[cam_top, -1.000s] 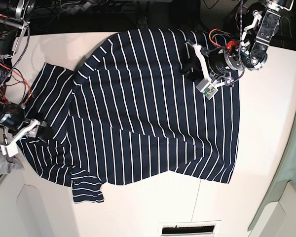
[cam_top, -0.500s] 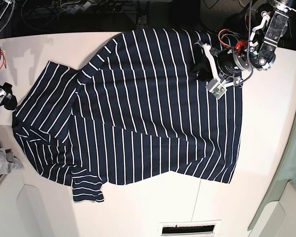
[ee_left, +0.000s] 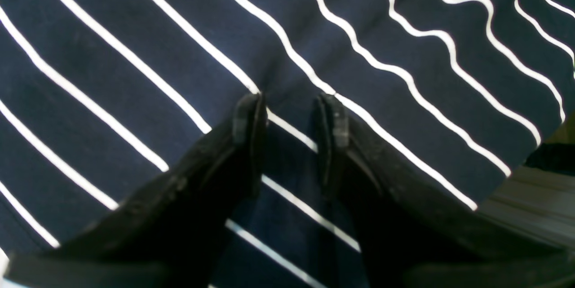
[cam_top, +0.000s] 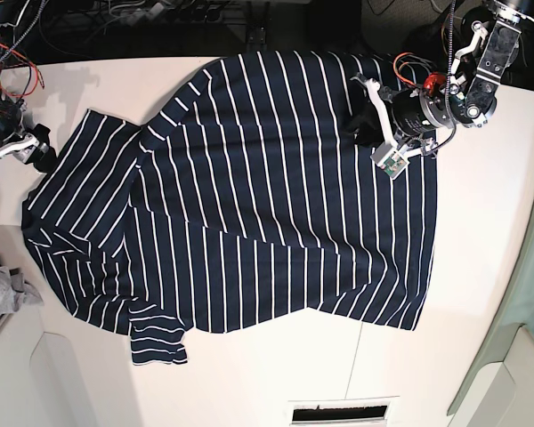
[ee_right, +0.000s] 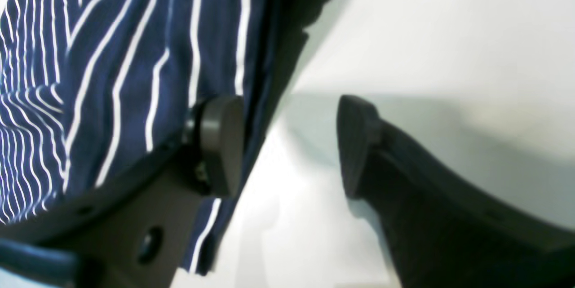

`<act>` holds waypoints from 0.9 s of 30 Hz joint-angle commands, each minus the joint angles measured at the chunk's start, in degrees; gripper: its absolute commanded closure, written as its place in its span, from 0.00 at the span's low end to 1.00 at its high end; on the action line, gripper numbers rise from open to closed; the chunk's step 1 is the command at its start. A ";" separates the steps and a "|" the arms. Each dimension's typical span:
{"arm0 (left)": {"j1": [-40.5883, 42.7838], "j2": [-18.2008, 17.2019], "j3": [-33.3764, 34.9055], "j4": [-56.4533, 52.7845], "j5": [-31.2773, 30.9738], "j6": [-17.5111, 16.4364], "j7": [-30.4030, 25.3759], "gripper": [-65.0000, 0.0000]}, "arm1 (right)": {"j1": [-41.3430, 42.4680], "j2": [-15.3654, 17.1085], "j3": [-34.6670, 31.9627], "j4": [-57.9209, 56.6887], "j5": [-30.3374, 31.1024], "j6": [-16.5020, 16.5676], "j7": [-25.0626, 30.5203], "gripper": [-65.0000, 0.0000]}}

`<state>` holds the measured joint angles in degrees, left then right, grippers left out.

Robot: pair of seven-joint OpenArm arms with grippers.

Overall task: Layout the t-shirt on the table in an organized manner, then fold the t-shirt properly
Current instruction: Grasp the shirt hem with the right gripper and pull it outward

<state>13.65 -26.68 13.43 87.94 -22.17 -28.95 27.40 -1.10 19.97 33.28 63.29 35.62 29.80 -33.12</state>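
Over the t-shirt, left gripper jaws parted; right gripper jaws wide, empty.

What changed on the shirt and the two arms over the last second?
The right gripper drew away from the lower sleeve edge of the t-shirt and moved up along the base view's left side; it now hovers open by the shirt's upper left corner. That sleeve settled flatter on the table. The left gripper shifted slightly right, jaws parted above the fabric. The shirt body and the grey cloth stayed put.
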 commanded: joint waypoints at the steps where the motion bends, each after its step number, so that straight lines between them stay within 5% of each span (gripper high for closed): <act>1: -0.15 -0.63 -0.26 0.37 0.13 0.24 0.44 0.69 | 0.79 0.90 -0.48 0.26 0.83 0.46 0.63 0.49; 13: -0.13 -0.63 -0.26 0.37 0.11 0.24 0.02 0.69 | 2.27 0.74 -6.25 -0.85 0.83 0.46 2.69 0.50; 20: -0.13 -0.63 -0.26 0.37 0.11 0.24 0.02 0.69 | 2.54 -0.68 -6.29 -0.83 0.79 0.68 2.73 1.00; 27: -0.15 -0.63 -0.26 0.37 0.35 0.26 0.07 0.69 | 2.38 -0.94 -3.89 1.40 0.90 2.36 -1.46 1.00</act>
<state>13.65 -26.68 13.43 87.94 -22.13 -28.93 27.16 0.62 18.02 29.02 63.59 35.83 31.48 -35.81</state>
